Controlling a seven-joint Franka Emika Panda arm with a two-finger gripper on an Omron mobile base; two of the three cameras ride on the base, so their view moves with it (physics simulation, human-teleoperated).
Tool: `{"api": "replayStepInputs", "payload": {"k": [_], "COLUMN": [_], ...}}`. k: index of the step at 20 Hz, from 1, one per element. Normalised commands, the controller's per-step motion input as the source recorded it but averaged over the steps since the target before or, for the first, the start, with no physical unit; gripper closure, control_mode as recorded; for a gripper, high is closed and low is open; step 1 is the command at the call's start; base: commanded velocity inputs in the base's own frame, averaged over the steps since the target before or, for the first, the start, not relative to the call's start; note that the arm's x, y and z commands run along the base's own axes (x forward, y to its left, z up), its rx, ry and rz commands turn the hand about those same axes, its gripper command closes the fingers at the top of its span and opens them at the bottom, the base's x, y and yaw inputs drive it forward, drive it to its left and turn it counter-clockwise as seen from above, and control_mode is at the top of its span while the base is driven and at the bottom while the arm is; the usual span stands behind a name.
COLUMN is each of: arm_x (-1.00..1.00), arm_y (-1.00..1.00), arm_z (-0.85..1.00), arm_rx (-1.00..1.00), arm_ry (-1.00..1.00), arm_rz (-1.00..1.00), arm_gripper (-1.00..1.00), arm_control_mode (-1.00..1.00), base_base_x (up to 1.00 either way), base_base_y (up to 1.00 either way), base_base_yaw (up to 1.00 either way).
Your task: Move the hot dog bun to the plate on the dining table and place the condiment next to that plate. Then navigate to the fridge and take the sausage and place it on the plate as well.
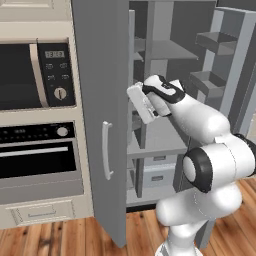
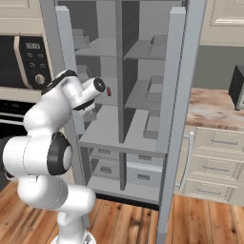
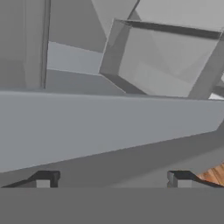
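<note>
The gripper [image 3: 112,179], its jaws standing wide and empty, is at the inner side of the left fridge door, which is just ahead of it and needs pushing further open.

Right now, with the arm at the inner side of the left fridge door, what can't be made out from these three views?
- The sausage: in the right base view just a small dark red end beside the wrist, its length hidden by the arm.
- The gripper: open in the hand view, nothing between its tips; in the left base view the fridge door edge and the hand block the fingertips.
- Hand view: mostly the fridge door's inner edge and a clear door bin.
</note>
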Motion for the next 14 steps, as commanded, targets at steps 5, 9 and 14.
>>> {"api": "replayStepInputs", "payload": {"k": [5,9,14], "arm_x": [-0.07,-0.10,-0.10], "arm_y": [0.75,0.91,1.00], "arm_z": [-0.09,-0.08,-0.06], "arm_rx": [0.00,0.00,-0.03], "arm_ry": [-0.08,-0.04,0.00], "arm_rz": [0.06,0.04,0.01], "arm_gripper": [-1.00,-1.00,-1.00], "arm_control_mode": [-1.00,-1.00,-1.00], "base_base_x": [0.00,0.00,0.00], "base_base_y": [0.00,0.00,0.00], "base_base_yaw": [0.00,0.00,0.00]}}
